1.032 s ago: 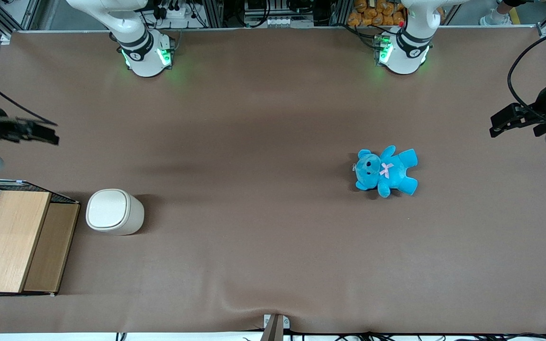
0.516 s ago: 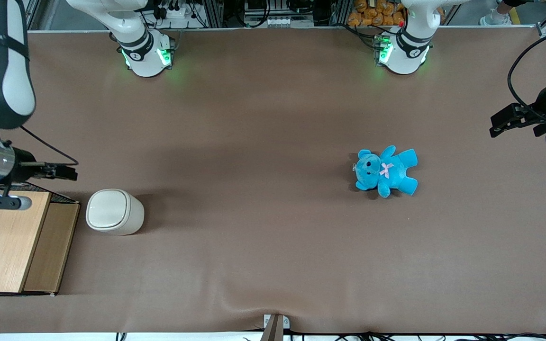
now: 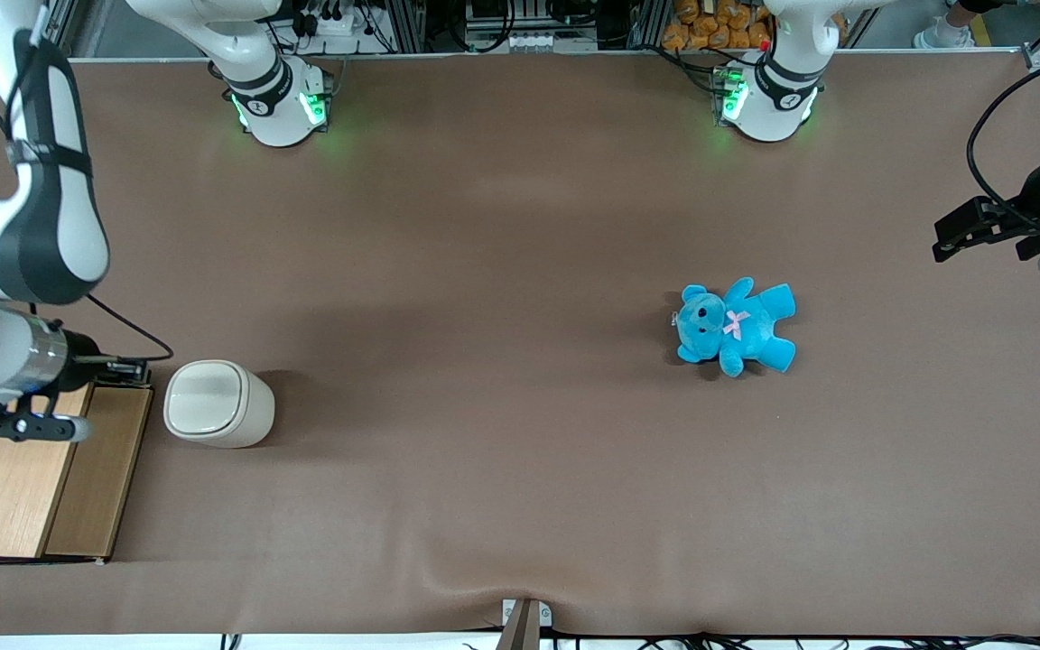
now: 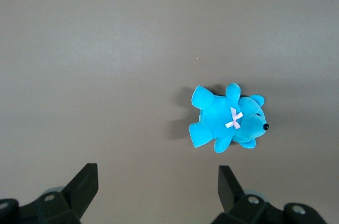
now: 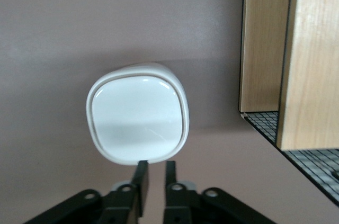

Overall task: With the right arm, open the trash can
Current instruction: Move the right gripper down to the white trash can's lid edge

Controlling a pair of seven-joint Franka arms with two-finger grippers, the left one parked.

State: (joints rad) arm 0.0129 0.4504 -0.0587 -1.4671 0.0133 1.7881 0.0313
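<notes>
The cream-white trash can (image 3: 213, 403) stands on the brown table with its flat lid down. It also shows in the right wrist view (image 5: 137, 113), seen from above. The white right arm (image 3: 23, 235) reaches down at the working arm's end of the table. Its black gripper (image 3: 127, 368) hangs beside the trash can, above the corner of the wooden-topped crate, and does not touch the can. In the right wrist view the gripper (image 5: 155, 168) has its two fingers close together with a narrow gap, holding nothing, at the lid's rim.
A wooden-topped wire crate (image 3: 32, 460) stands right beside the trash can, and shows in the right wrist view (image 5: 288, 60). A blue teddy (image 3: 735, 325) lies toward the parked arm's end of the table, also in the left wrist view (image 4: 228, 123).
The right arm has swung nearer to the front camera and toward the trash can; its gripper now hangs close beside the can. The can and the teddy have not moved.
</notes>
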